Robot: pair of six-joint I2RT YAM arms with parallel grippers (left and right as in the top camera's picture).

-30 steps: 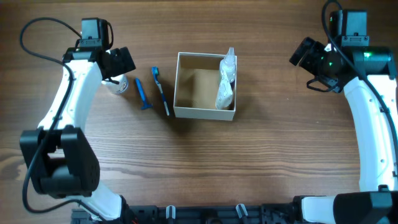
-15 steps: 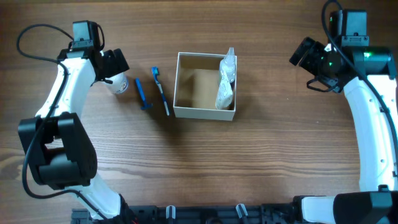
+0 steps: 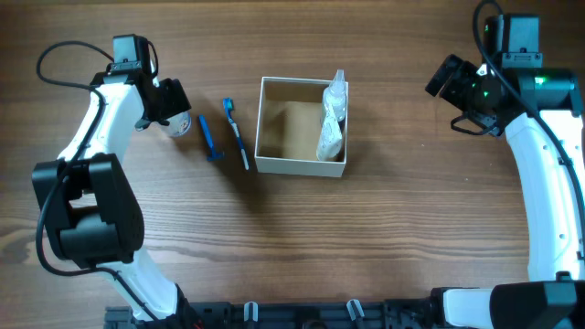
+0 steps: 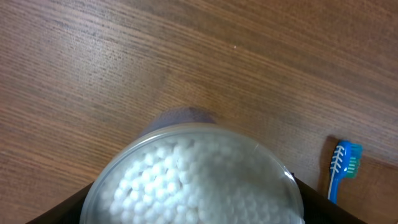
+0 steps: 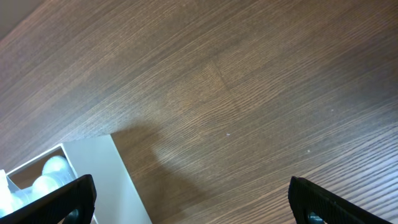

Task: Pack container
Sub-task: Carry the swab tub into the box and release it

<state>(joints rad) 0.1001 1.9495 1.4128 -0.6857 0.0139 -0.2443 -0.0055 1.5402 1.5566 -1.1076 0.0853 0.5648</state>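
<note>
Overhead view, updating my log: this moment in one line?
left jaws flank jar, grip unclear | right jaws open | box holds bag | razor, toothbrush outside

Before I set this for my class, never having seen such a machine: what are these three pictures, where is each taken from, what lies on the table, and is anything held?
Two white robot arms stand at a wooden table, each ending in a two-finger gripper. The wide picture looks straight down from above; the other two come from a camera on each wrist. In the middle sits a square shallow cardboard box, white outside and tan inside, holding a white plastic bag. On the left arm's side lie a blue toothbrush and a blue razor. The left gripper straddles a small round jar of what look like white cotton buds; whether it grips it cannot be told. The right gripper is open and empty.
</note>
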